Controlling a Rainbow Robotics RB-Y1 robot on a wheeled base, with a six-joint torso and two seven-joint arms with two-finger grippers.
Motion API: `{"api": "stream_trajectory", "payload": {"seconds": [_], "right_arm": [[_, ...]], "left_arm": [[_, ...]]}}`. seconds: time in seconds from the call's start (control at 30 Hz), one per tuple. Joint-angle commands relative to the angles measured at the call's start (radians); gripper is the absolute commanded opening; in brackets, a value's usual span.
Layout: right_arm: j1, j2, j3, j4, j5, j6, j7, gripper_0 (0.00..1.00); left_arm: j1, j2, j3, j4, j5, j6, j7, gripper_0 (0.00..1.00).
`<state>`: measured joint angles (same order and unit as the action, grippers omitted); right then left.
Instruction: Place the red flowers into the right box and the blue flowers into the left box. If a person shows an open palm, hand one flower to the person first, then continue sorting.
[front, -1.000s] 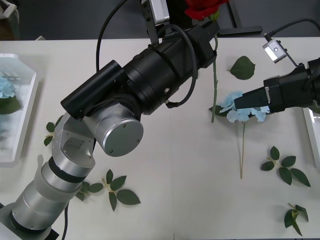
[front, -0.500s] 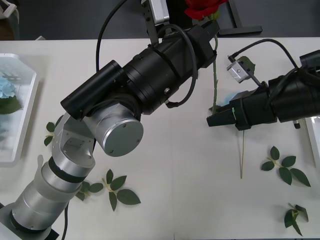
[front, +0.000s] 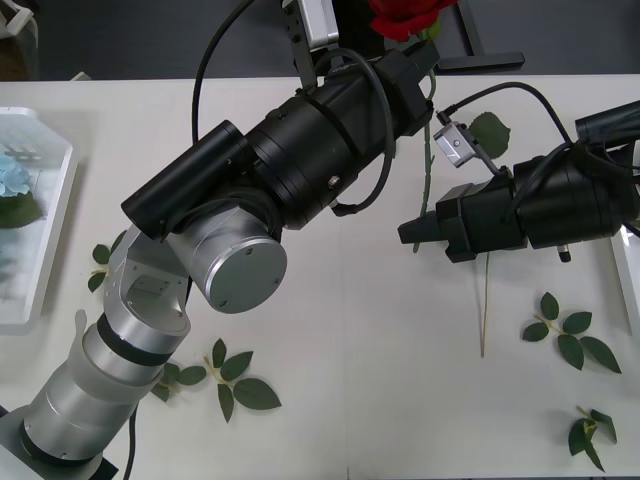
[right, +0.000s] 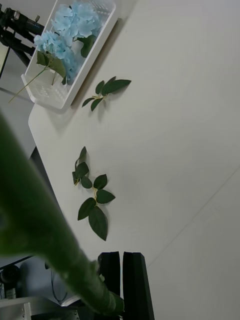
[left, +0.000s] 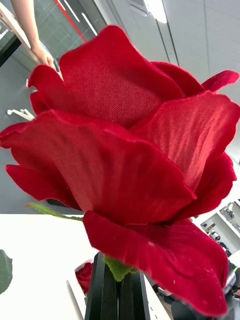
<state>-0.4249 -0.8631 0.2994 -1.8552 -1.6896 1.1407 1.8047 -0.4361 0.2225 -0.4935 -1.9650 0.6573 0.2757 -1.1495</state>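
Observation:
My left gripper (front: 420, 58) reaches past the table's far edge and is shut on a red flower (front: 408, 14). Its bloom (left: 130, 165) rises right above the black fingers (left: 106, 292), and its green stem (front: 429, 160) hangs down over the table. My right gripper (front: 408, 232) is shut at the stem's lower end, and the blurred stem (right: 45, 230) crosses its fingers (right: 135, 285). That arm covers a blue flower's head; only its stem (front: 486, 300) shows. More blue flowers (right: 70, 30) lie in the left box (front: 45, 265). The right box (front: 626, 262) shows at the edge.
Loose green leaf sprigs lie at the front left (front: 235, 378), the left (front: 101, 262), the right (front: 570, 335), the front right (front: 590, 432) and near the right arm (front: 490, 130). Another red bloom (left: 85, 275) lies low in the left wrist view.
My right arm has swung left from over the blue flower's head to the hanging rose stem, now covering that head. The left arm and its rose have not moved.

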Motion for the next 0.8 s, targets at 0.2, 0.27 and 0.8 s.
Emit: {"api": "stream_trajectory", "payload": {"seconds": [0.2, 0.27, 0.8], "right_arm": [[-0.034, 0.013, -0.002, -0.032, 0.011, -0.01, 0.016, 0.0], [-0.035, 0.01, -0.002, -0.029, 0.011, -0.01, 0.015, 0.0], [-0.035, -0.08, -0.025, 0.056, 0.005, -0.027, -0.005, 0.0]], "left_arm": [[0.014, 0.005, -0.011, -0.025, 0.001, -0.016, 0.04, 0.79], [0.014, 0.005, -0.011, -0.025, 0.001, -0.016, 0.04, 1.0], [0.014, 0.005, -0.011, -0.025, 0.001, -0.016, 0.04, 1.0]]}}
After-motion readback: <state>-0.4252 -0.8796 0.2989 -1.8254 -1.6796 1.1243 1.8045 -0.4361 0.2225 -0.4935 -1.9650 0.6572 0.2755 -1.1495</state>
